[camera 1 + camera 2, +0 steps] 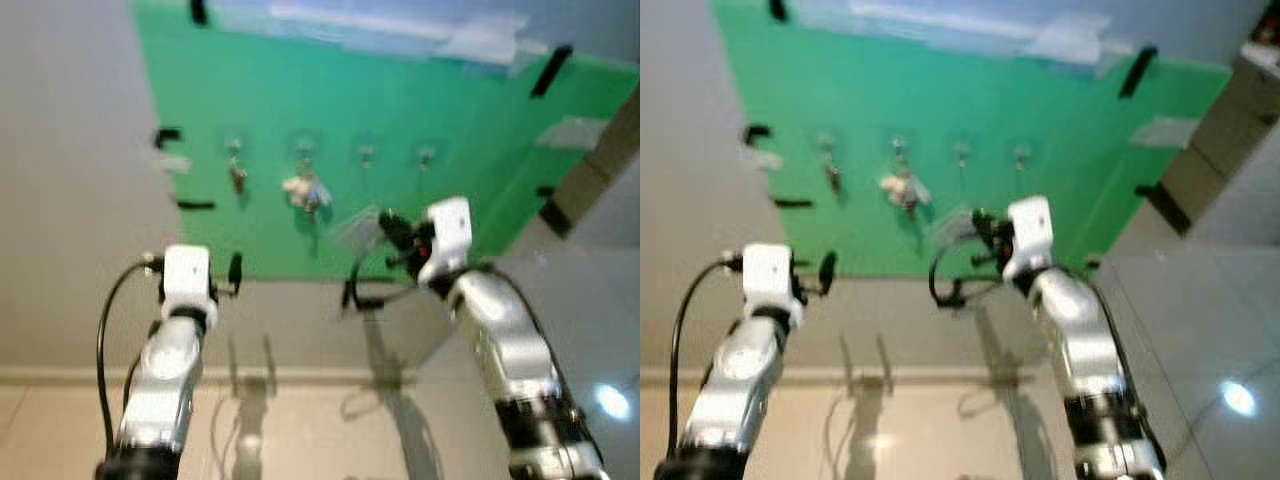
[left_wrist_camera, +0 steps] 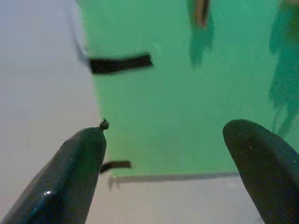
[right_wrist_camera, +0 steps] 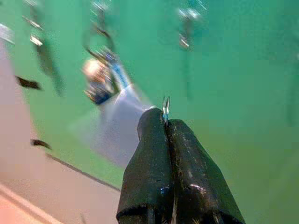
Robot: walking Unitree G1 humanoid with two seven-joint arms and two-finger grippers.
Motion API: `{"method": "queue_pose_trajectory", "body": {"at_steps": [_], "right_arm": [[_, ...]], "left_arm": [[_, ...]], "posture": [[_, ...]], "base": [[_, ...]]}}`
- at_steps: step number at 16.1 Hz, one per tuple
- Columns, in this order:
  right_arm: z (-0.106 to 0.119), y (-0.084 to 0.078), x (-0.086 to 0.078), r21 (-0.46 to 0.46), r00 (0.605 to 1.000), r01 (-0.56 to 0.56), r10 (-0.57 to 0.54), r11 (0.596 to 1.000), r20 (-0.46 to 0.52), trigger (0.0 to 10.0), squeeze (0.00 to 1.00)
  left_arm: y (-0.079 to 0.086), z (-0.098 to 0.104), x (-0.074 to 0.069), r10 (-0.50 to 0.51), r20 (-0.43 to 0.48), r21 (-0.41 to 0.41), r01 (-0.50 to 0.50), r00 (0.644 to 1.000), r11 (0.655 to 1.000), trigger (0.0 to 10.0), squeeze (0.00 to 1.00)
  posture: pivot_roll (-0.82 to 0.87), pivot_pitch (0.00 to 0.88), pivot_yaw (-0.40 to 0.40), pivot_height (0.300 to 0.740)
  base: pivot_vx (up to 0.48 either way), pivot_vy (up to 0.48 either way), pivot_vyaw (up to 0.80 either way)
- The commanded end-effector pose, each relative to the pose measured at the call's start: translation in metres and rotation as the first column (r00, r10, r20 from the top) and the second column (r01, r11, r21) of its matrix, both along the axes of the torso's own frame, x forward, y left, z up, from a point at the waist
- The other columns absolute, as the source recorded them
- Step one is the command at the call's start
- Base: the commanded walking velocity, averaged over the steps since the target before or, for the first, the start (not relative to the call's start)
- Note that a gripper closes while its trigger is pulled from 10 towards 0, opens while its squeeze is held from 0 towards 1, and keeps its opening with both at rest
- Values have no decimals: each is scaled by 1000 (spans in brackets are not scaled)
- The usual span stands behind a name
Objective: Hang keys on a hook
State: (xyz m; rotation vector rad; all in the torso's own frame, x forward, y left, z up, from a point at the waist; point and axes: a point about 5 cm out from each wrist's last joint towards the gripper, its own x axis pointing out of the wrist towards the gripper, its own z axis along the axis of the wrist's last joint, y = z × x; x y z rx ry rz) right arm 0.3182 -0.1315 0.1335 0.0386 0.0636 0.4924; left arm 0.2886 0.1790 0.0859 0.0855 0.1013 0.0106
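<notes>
The right tool point(image 3: 166, 122) pinches a key ring point(image 3: 165, 106) near 4 hooks point(image 1: 366, 153) on the green board point(image 1: 470, 170); the left tool point(image 2: 170, 154) gapes.

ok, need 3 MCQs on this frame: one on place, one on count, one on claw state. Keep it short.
1. Where is the right claw?
A. Raised in front of the green board, below the hooks
B. Hanging by the floor
C. Resting on a table

2. How many hooks in the row on the board already carry something?
A. None
B. Two
C. Four

3. What state is the left claw in?
A. Shut on a key
B. Open, holding nothing
C. Shut, holding nothing

Answers:
1 A: in the head views the right arm is lifted toward the board, just under the bare hooks.
2 B: the two left hooks hold a dark key and a whitish bunch; the two to the right are bare.
3 B: the left wrist view shows its fingers wide apart with only board between them.
</notes>
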Motion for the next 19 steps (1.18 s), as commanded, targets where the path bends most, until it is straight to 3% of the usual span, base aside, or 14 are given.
{"method": "queue_pose_trajectory", "body": {"at_steps": [1, 3, 7, 10, 15, 19], "right_arm": [[12, -8, 4, 25, 1000, 3, -4, 1000, 6, 10000, 0], [28, -11, 17, 63, 999, 9, -11, 998, 33, 10000, 0], [41, -7, 31, 49, 998, -2, 0, 999, 55, 10000, 0], [40, -2, 34, 62, 999, -33, 31, 998, 38, 10000, 0], [36, 5, 41, 172, 998, -47, 53, 984, -32, 10000, 0], [43, 9, 49, 224, 998, -56, 64, 973, -29, 10000, 0]], "left_arm": [[-11, 11, 4, -55, 44, 2, 54, 998, 999, 10000, 0], [-16, 9, 1, -79, 35, 1, 79, 996, 997, 10000, 0], [-19, 4, -7, -91, 19, -12, 92, 996, 996, 10000, 0], [-17, 4, -10, -90, 16, -11, 91, 996, 996, 10000, 0], [-18, 4, -12, -92, 8, -15, 92, 996, 996, 10000, 0], [-17, 3, -16, -86, -1, -17, 86, 996, 996, 10000, 0]], "posture": [[33, 0, -55, 740], [34, 0, -58, 740], [52, 0, -73, 740], [66, 0, -82, 740], [72, 0, -84, 740], [79, 0, -90, 740]], "base": [[0, 0, 0], [0, 0, 0], [0, 0, 0], [0, 0, 0], [0, 0, 0], [0, 0, 0]]}}
